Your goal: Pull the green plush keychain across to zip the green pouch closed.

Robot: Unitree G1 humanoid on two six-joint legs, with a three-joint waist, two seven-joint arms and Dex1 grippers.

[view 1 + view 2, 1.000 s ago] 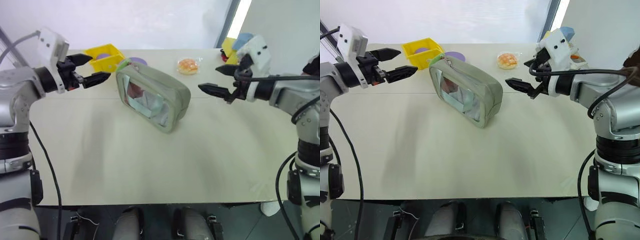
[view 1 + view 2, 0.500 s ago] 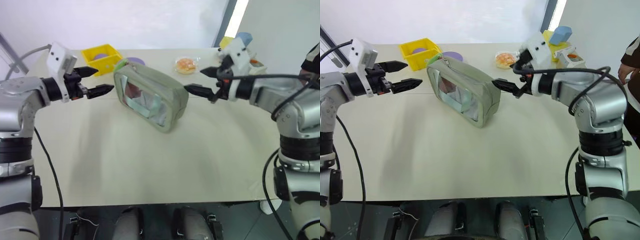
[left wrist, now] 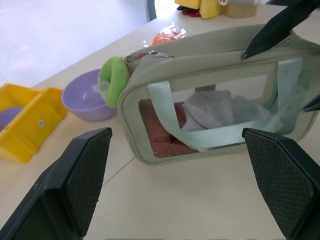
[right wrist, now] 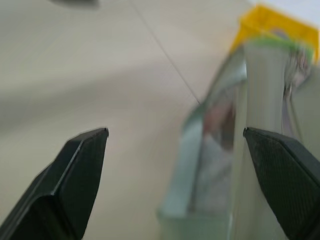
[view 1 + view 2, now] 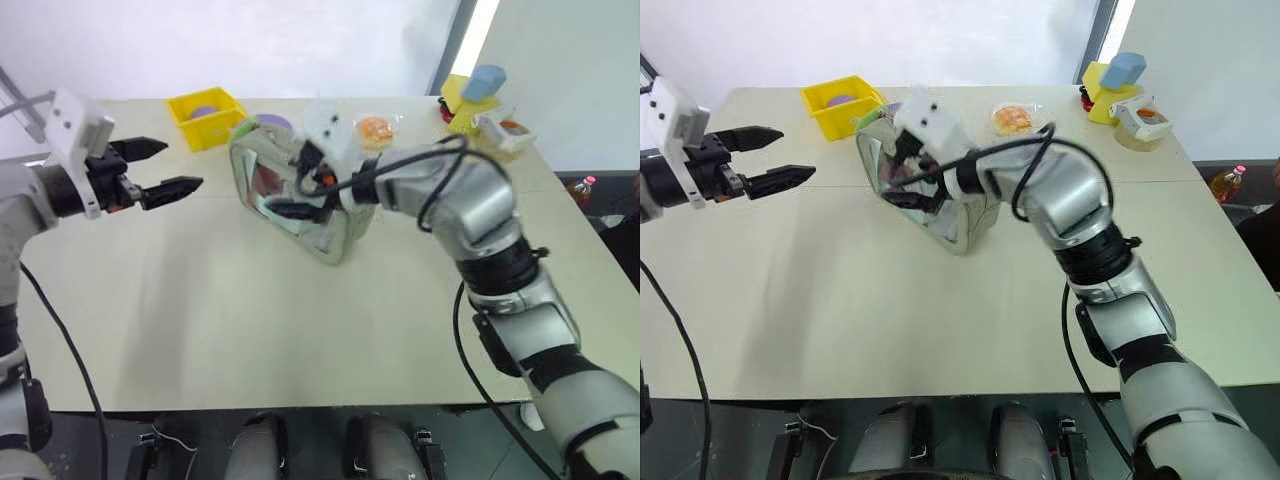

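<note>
Green pouch (image 5: 335,195) lies under right pincer (image 5: 288,195).

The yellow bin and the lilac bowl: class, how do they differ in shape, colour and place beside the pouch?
The yellow bin is boxy with straight walls; the lilac bowl is round. The bin is bright yellow, the bowl pale purple. The bowl sits right next to the pouch, by the keychain; the bin stands further from the pouch, beyond the bowl. Both are open-topped and rest on the table.

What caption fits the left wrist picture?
Open left claw faces the green pouch, its green plush keychain beside a lilac bowl.
</note>
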